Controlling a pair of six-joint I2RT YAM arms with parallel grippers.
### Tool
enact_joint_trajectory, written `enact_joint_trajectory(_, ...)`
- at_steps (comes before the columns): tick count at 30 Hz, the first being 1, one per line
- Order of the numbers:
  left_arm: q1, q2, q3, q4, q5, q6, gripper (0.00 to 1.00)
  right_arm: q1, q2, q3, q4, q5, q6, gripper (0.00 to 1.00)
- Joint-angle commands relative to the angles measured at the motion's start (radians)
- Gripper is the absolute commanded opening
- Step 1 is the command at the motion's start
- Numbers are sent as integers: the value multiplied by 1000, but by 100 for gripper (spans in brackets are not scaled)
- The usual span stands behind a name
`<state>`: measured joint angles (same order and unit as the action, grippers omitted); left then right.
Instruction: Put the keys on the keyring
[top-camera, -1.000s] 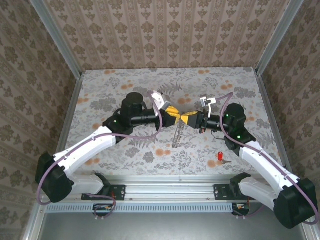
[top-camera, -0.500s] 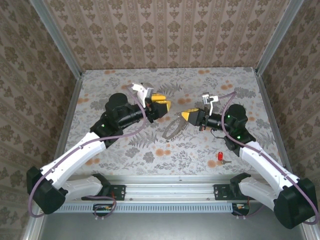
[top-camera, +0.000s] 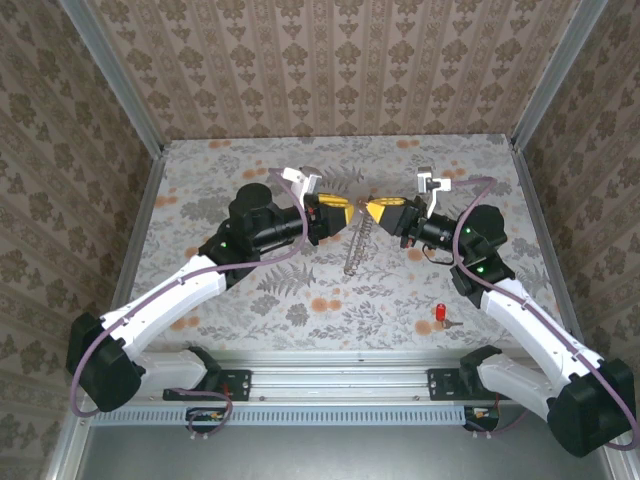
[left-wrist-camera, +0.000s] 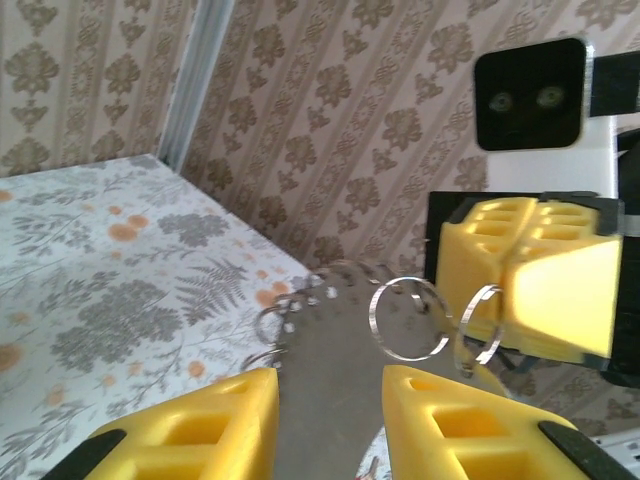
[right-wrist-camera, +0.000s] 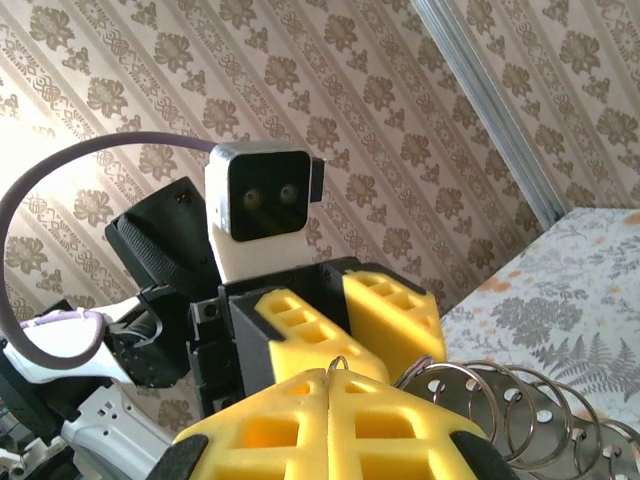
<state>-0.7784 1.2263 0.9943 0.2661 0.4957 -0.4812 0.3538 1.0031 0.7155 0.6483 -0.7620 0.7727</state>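
My right gripper (right-wrist-camera: 330, 392) is clamped on the keyring (top-camera: 357, 248), which hangs between both grippers at mid-table. My left gripper (left-wrist-camera: 330, 400) faces it, jaws partly apart. The key (top-camera: 440, 313) lies on the table (top-camera: 250, 295) beside my right arm, well apart.

Note left gripper (top-camera: 343, 213) and right gripper (top-camera: 374, 210) tip to tip, raised above table (top-camera: 200, 180). Note keyring (top-camera: 357, 248) hanging just below right gripper's closed tips. Locate red-headed key (top-camera: 441, 315) on table, well away from right gripper.
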Motion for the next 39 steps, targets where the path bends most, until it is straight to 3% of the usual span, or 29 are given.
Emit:
enact_joint_trajectory(1, -9, 2, 18, 116, 44, -47, 34, -4, 13, 43, 85, 26, 28, 0)
enact_joint_trajectory(26, -25, 50, 55, 169, 86, -91, 32, -6, 35, 43, 90, 30, 36, 0)
enact_joint_trajectory(35, -33, 54, 62, 170, 99, -88, 20, -7, 49, 34, 94, 38, 34, 0)
enact_joint_trajectory(39, -38, 53, 59, 170, 95, -85, 8, -10, 54, 29, 94, 39, 34, 0)
